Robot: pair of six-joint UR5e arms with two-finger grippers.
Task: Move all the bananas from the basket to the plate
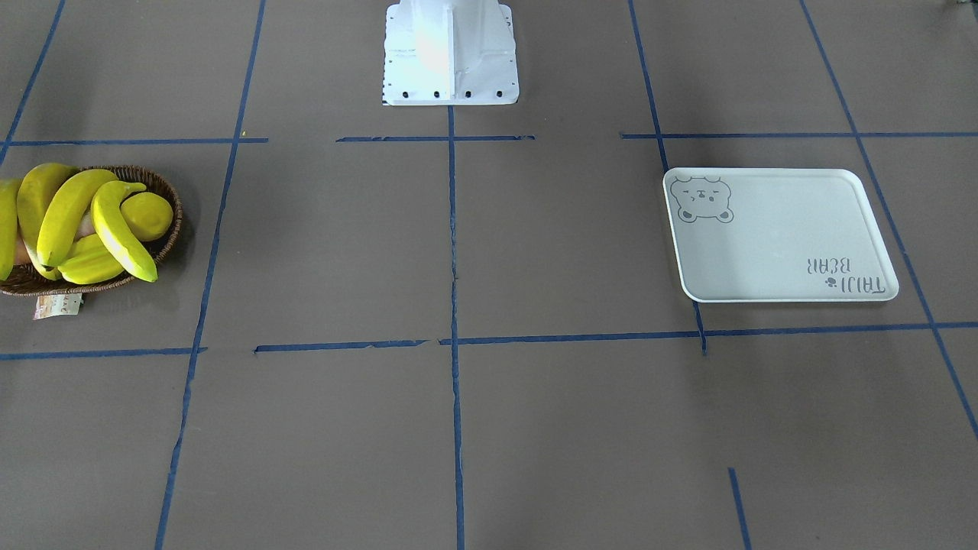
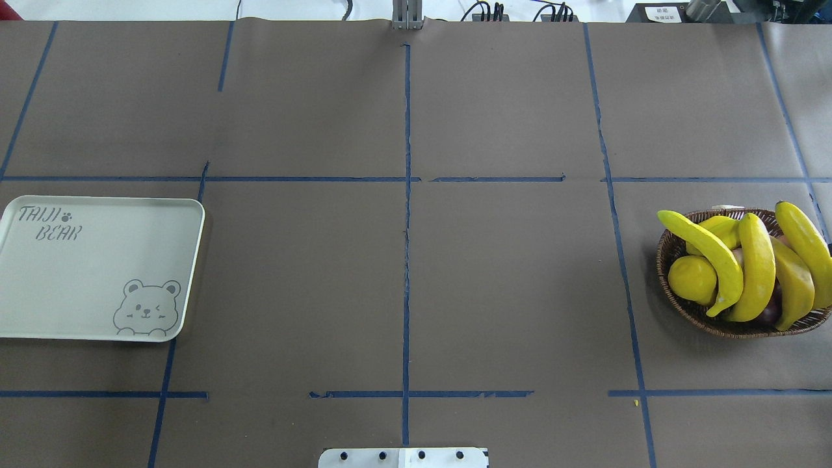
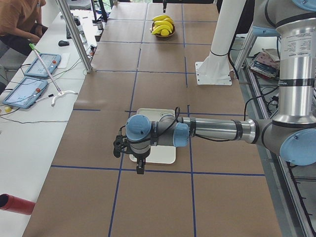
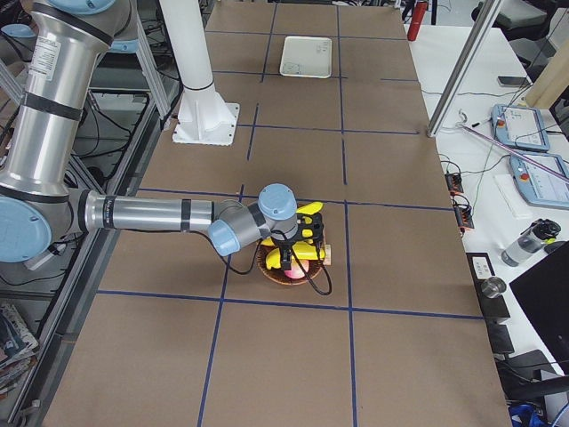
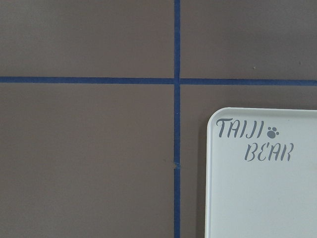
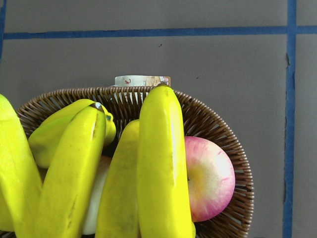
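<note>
Several yellow bananas (image 2: 757,266) lie piled in the brown wicker basket (image 2: 734,330) at the table's right end; they also show in the front view (image 1: 69,214) and close up in the right wrist view (image 6: 161,163). The pale bear-print plate (image 2: 97,273) lies empty at the left end, and its lettered corner shows in the left wrist view (image 5: 262,198). My left gripper (image 3: 140,168) hangs above the plate's edge (image 3: 163,157). My right gripper (image 4: 286,260) hangs above the basket (image 4: 302,276). Both are open.
A yellow lemon (image 2: 692,279), a starfruit (image 1: 88,263) and a pink apple (image 6: 210,178) share the basket. A paper tag (image 1: 57,305) hangs off its rim. The white robot base (image 1: 451,53) stands mid-table. A side desk with tablets (image 3: 39,64) and a pole (image 3: 74,34) flank the table.
</note>
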